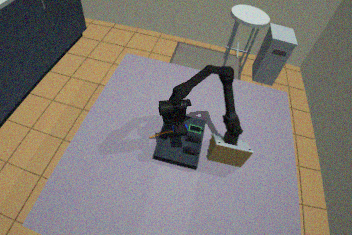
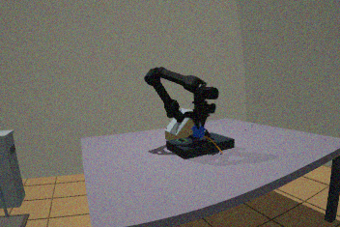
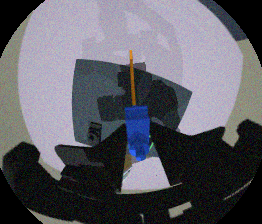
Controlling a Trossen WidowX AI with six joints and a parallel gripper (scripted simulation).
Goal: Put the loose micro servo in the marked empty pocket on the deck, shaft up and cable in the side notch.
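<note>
My gripper [image 3: 137, 125] [image 1: 175, 129] [image 2: 199, 129] is shut on the blue micro servo [image 3: 136, 131] [image 2: 197, 131] [image 1: 178, 129] and holds it a little above the dark robot deck [image 1: 172, 155] [image 2: 205, 147] [image 3: 91, 97]. The servo's orange cable [image 3: 131, 75] [image 1: 159, 135] [image 2: 214, 143] trails out away from the fingers, over the deck's edge. The marked pocket, outlined in green [image 1: 195, 129] [image 2: 181, 140], lies on the deck to the right of the gripper in the top view. In the wrist view only a sliver of green shows beside the servo.
The deck lies on a lilac table top [image 1: 100, 173] [image 2: 145, 172]. The arm's base sits on a tan block [image 1: 227, 155] right of the deck. A white stool [image 1: 249, 15] and a grey cabinet [image 1: 275, 53] stand behind the table. A dark counter [image 1: 35, 28] is at the left.
</note>
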